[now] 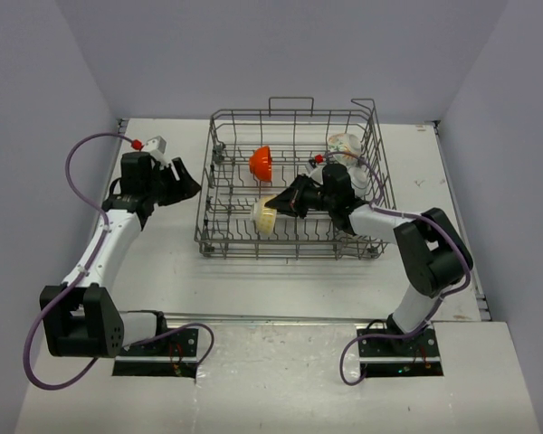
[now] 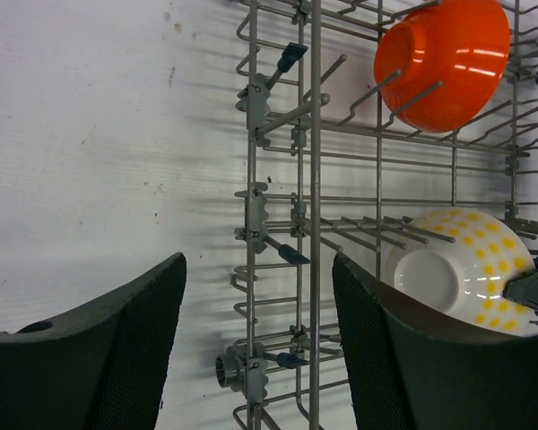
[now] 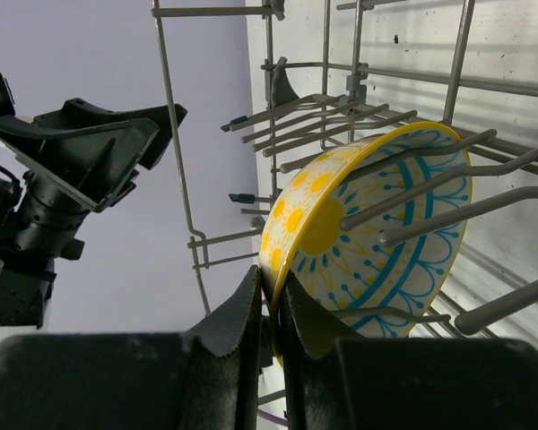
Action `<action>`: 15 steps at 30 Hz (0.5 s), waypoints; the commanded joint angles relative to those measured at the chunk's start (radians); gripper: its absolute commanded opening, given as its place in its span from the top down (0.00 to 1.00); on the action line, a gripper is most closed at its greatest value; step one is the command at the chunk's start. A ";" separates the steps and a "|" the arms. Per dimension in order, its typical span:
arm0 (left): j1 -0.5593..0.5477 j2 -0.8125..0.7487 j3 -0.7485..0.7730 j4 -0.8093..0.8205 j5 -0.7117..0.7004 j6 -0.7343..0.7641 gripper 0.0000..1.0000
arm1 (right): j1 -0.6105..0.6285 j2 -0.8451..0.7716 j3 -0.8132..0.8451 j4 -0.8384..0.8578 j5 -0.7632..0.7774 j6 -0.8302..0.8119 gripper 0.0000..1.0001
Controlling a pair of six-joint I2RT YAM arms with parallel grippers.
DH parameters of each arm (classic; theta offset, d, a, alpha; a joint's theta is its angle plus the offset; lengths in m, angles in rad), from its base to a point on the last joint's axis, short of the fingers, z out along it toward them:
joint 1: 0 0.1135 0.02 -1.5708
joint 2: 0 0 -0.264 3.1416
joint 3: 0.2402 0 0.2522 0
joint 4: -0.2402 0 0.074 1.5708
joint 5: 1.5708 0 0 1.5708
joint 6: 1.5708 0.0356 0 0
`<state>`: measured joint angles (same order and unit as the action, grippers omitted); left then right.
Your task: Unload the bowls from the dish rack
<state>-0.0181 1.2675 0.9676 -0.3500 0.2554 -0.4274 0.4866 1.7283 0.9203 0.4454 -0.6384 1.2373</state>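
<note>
Bowls wait in the dish rack (image 1: 290,251), which sits on the table (image 1: 181,271) toward its far edge, and at least four of them show from above. Off the rack's left side, over bare table, the left gripper (image 1: 179,181) hangs with its jaws spread and nothing between them, so it's the spare hand for now. Moving in, the orange bowl (image 1: 261,163) leans on the tines towards the rack's far-left corner, untouched. Next, by the rack's near edge, the yellow-patterned bowl (image 3: 368,233) stands on its side among the tines, and here's the action: the right gripper (image 3: 271,331) is clenched on its rim, one finger on each side of the wall. Doing this well, I'd say, means lifting straight up along the tines before swinging away. Several prongs cross the bowl's face, and a sideways pull could snag it or drag the rack. A pinch on a thin glazed rim can slip, so go slow and steady. At the rack's far-right corner two whitish bowls wait their turn.
</note>
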 commanded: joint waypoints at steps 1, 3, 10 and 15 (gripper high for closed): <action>-0.003 0.003 -0.021 0.078 0.070 -0.014 0.32 | -0.016 0.013 0.035 0.209 -0.029 0.037 1.00; -0.003 0.009 -0.026 0.083 0.082 -0.017 0.33 | -0.016 0.016 0.034 0.219 -0.036 0.047 1.00; -0.003 0.043 -0.041 0.100 0.079 -0.019 0.47 | -0.028 0.013 0.026 0.251 -0.055 0.059 1.00; -0.003 0.067 -0.043 0.101 0.065 -0.030 0.73 | -0.042 -0.004 0.012 0.272 -0.070 0.073 1.00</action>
<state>-0.0257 1.3113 0.9344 -0.2695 0.3492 -0.4614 0.4683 1.7588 0.9203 0.5014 -0.6941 1.2873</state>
